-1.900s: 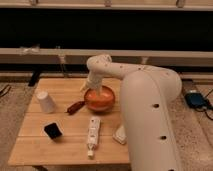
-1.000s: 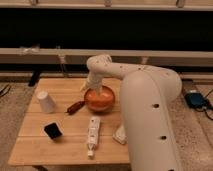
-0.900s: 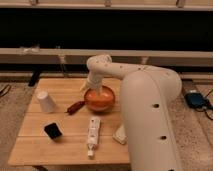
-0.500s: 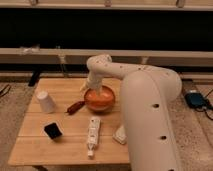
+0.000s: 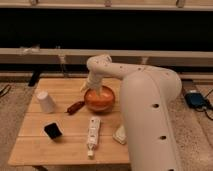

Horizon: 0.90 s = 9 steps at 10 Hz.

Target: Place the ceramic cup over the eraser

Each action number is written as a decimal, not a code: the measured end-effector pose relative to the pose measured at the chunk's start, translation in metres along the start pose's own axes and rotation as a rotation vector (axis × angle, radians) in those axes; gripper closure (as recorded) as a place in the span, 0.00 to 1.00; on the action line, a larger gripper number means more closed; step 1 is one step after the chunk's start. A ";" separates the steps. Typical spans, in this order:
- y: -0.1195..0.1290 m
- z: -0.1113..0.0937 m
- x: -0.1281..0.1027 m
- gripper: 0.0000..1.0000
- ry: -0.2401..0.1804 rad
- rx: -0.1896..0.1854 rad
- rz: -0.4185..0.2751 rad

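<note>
Gripper [image 5: 88, 86] at the orange bowl's [image 5: 99, 100] far-left rim, open. Reach left for the ceramic cup [image 5: 46, 101], then centre it over the eraser [image 5: 53, 131] just nearer before you lower.

Warm, fairly dim light falls from above, brightest on the white arm [image 5: 150, 100] and the wooden table [image 5: 65, 147], while the wall behind is almost black. Soft, short shadows lie beside the cup [image 5: 46, 101], eraser [image 5: 53, 131] and bowl [image 5: 100, 100], with no hard glare. The gripper [image 5: 88, 86], at the bowl's left rim, looks duller than the lit arm.
</note>
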 end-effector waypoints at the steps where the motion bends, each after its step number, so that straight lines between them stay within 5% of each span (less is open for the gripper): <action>1: 0.000 0.000 0.000 0.20 0.000 0.000 0.000; 5: 0.001 -0.002 -0.006 0.20 0.006 0.001 -0.021; 9: 0.043 -0.011 -0.025 0.20 0.027 -0.001 -0.166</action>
